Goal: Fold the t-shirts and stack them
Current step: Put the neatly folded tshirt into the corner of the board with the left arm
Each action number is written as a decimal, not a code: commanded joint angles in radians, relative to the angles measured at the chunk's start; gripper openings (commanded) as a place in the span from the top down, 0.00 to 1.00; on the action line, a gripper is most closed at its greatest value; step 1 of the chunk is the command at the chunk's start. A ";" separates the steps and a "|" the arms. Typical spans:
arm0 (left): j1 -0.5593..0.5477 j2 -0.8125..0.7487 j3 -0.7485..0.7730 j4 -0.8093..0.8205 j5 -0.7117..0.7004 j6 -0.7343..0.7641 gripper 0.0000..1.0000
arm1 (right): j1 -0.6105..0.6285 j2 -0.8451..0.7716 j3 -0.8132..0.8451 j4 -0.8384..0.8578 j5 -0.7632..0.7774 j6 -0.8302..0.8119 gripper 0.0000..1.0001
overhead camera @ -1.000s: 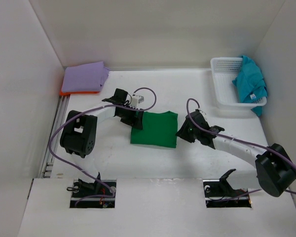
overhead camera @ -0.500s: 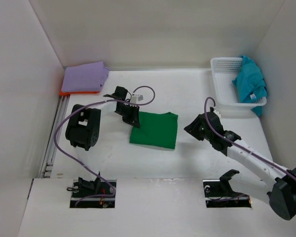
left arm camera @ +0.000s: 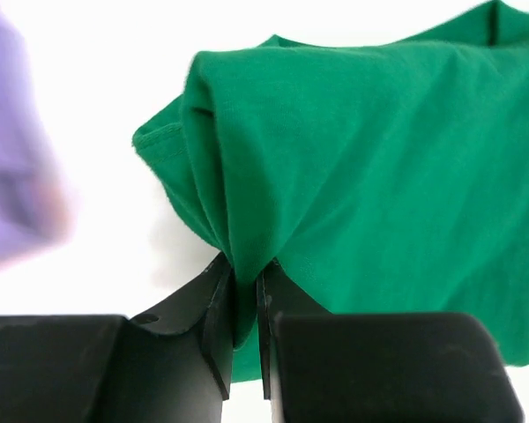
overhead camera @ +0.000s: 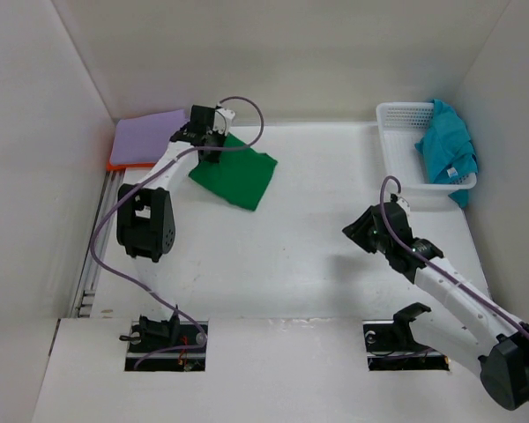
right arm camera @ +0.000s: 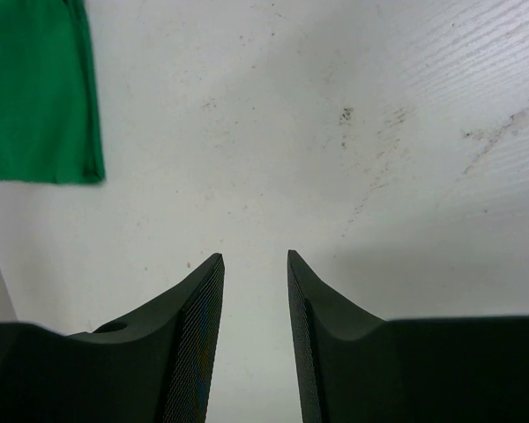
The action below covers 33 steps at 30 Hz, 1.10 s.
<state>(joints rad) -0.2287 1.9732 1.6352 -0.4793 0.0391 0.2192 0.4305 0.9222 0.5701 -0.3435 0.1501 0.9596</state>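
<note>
Jaws: dark pair at bottom edge, slightly parted, nothing between. One worktop (right arm camera: 397, 115): white, scuffed, faint dark specks. One green t-shirt (right arm camera: 33, 88): corner only, upper left, lying flat, well apart from jaws.

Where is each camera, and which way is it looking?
Top: above and behind the arms, looking down on the table; both arms show.
Left wrist: behind the left gripper, looking along its fingers shut on the green shirt.
Right wrist: behind the right gripper, looking down at the table past its open fingers.
Shared: all three show the green shirt.
</note>
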 commanded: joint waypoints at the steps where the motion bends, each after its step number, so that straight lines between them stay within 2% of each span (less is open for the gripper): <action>1: 0.036 0.047 0.109 0.111 -0.197 0.130 1.00 | -0.012 -0.011 0.007 -0.006 0.011 -0.028 0.60; 7: 0.104 0.145 0.299 0.176 -0.300 0.242 1.00 | -0.019 0.006 -0.015 0.001 0.011 -0.035 0.60; 12: 0.162 0.176 0.402 0.176 -0.294 0.259 1.00 | -0.019 0.010 -0.032 0.005 0.009 -0.035 0.60; 20: 0.252 0.159 0.471 0.154 -0.252 0.263 1.00 | -0.023 0.004 -0.049 0.005 0.009 -0.032 0.59; 25: 0.303 0.147 0.509 0.093 -0.187 0.246 1.00 | -0.025 0.010 -0.049 0.000 0.009 -0.035 0.59; 33: 0.383 0.162 0.572 -0.018 0.013 0.141 1.00 | -0.026 0.049 -0.026 0.005 0.009 -0.042 0.59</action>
<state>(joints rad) 0.1234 2.1796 2.1113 -0.4873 -0.0406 0.4149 0.4114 0.9604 0.5224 -0.3557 0.1501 0.9352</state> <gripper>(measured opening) 0.092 0.411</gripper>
